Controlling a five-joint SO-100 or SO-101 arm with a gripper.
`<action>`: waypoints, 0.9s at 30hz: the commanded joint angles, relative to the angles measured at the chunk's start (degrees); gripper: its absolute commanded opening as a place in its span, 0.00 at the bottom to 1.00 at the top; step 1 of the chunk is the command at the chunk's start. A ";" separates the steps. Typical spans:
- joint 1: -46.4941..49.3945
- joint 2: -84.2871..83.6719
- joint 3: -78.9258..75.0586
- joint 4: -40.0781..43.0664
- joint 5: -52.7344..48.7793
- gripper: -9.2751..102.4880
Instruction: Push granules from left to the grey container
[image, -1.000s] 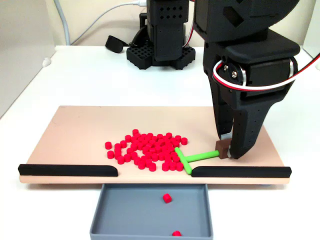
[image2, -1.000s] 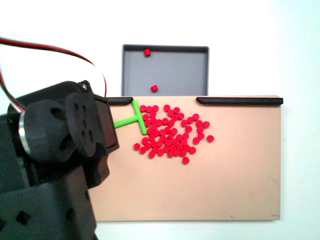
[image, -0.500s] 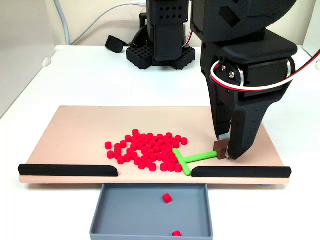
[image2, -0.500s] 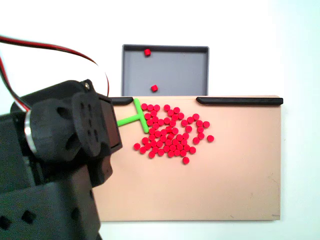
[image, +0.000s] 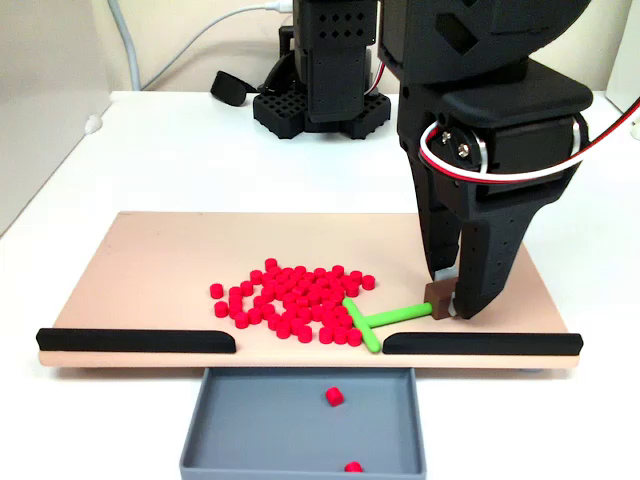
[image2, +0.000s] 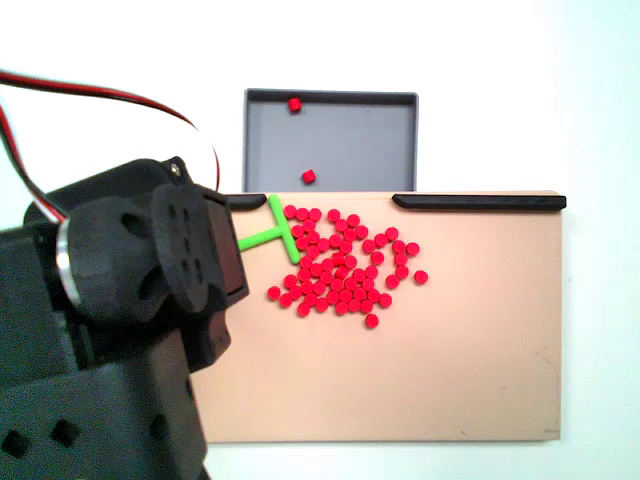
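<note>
Red granules (image: 296, 300) lie in a loose cluster on the tan board (image: 150, 270), to the left of the gripper (image: 449, 304) in a fixed view from the front. Black and pointing straight down, the gripper is closed on a small brown block (image: 439, 295) at the end of the green T-shaped tool (image: 378, 322). The tool's stem runs from the fingertips leftward toward the cluster; its crossbar touches the nearest granules on the cluster's gripper-side edge. In a fixed view from above, the same tool (image2: 276, 232) projects rightward from under the arm's black body (image2: 130, 330), which hides the fingertips, and its crossbar borders the granules (image2: 342, 264).

Two black strips line the board's edge on the tray side: one (image: 481, 343) lies just below the fingertips in the front view, the other (image: 137, 340) well to their left. The gap between them opens onto the grey container (image: 225, 435), which sits against the board, below and left of the gripper in that view. Two granules (image: 334, 397) already lie inside it, well apart from each other; from above the container (image2: 380, 140) appears beyond the board, up and right of the arm. The arm's base (image: 322, 70) stands behind the gripper on the white table (image: 180, 160).
</note>
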 joint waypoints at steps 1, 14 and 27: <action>0.70 0.53 -0.70 -0.18 -0.70 0.08; 0.79 0.62 -0.70 -0.18 -1.05 0.08; 0.26 2.11 -0.70 -0.09 -1.14 0.08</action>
